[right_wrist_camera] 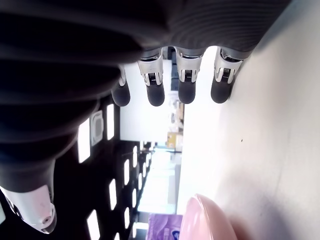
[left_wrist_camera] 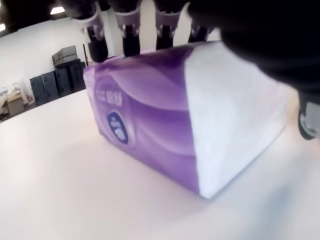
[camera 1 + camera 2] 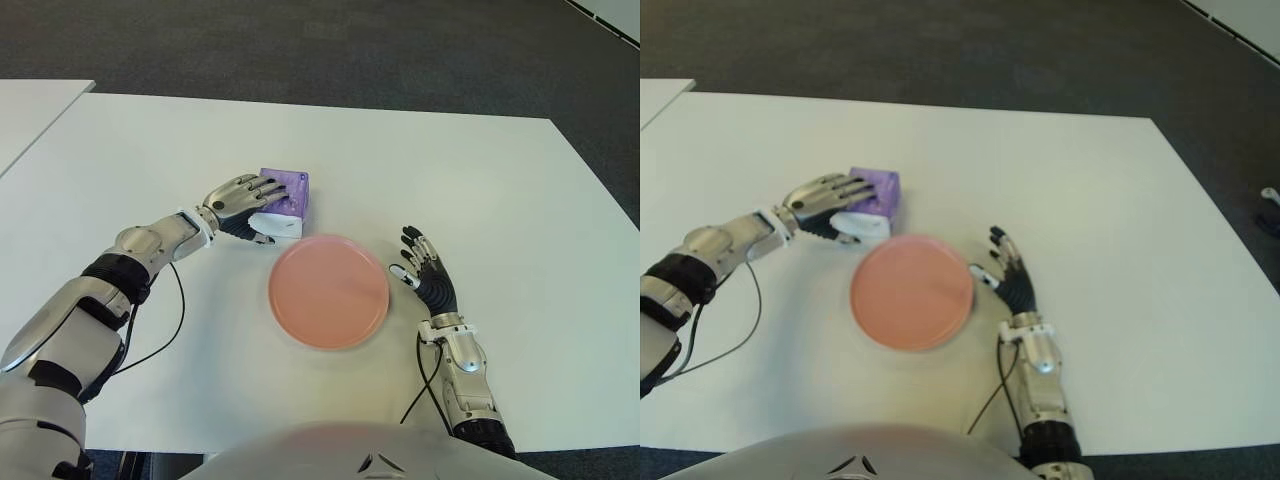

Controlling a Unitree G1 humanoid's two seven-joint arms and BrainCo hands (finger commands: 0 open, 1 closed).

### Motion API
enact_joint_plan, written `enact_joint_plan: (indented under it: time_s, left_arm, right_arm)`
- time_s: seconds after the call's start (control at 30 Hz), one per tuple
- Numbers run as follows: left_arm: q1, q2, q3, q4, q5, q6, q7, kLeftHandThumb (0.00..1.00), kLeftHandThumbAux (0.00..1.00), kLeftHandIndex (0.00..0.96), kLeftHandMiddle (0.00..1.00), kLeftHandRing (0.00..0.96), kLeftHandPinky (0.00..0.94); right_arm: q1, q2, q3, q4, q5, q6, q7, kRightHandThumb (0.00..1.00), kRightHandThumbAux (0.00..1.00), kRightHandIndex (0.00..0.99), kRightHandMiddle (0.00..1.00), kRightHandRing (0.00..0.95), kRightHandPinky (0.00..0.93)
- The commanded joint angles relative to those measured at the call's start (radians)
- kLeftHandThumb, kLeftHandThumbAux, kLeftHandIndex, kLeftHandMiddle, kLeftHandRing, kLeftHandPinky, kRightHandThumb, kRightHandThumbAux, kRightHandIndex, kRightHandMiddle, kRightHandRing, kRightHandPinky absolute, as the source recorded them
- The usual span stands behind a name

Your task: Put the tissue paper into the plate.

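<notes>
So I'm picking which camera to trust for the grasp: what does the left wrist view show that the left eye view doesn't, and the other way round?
Only the left wrist view shows the tissue pack's printed purple side and white end close up, with fingertips over its top edge. The left eye view shows the pink plate, empty, beside the pack, and the right hand open on the plate's right. Both show the left hand open at the pack, which sits on the white table.

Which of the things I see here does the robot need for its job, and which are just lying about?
Needed:
- tissue pack, purple and white, next to the left hand
- pink plate, nothing in it

Not in use:
- right hand, open, right of the plate
- white table under everything
- black cable along the left arm
</notes>
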Motion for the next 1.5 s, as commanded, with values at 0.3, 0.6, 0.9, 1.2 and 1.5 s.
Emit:
enact_joint_plan:
  time_s: [0.3,0.6,0.9,1.2,1.5]
  left_arm:
    - [-0.042,-0.074,-0.129,0.222,0.105,0.055,0.143,0.0,0.345,0.0,0.0,0.0,0.0]
    - [-0.071,-0.1,-0.2,0.31,0.116,0.076,0.204,0.0,0.363,0.0,0.0,0.0,0.0]
    - [-0.075,-0.109,-0.232,0.333,0.108,0.084,0.226,0.0,0.357,0.0,0.0,0.0,0.0]
    - [-0.075,-0.114,-0.243,0.345,0.095,0.081,0.243,0.0,0.342,0.0,0.0,0.0,0.0]
    - [-0.076,-0.121,-0.249,0.357,0.091,0.085,0.251,0.0,0.35,0.0,0.0,0.0,0.0]
  right_arm:
    - [0.054,0.009,-0.004,0.037,0.026,0.042,0.013,0.0,0.662,0.0,0.0,0.0,0.0]
    - [0.063,0.007,-0.001,0.023,0.034,0.048,0.022,0.0,0.669,0.0,0.0,0.0,0.0]
    - [0.067,0.003,-0.001,0.021,0.036,0.047,0.035,0.0,0.667,0.0,0.0,0.0,0.0]
    - [0.062,0.004,-0.005,0.029,0.066,0.049,0.067,0.0,0.684,0.0,0.0,0.0,0.0]
    - [0.041,0.001,-0.022,0.092,0.087,0.013,0.099,0.0,0.716,0.0,0.0,0.0,0.0]
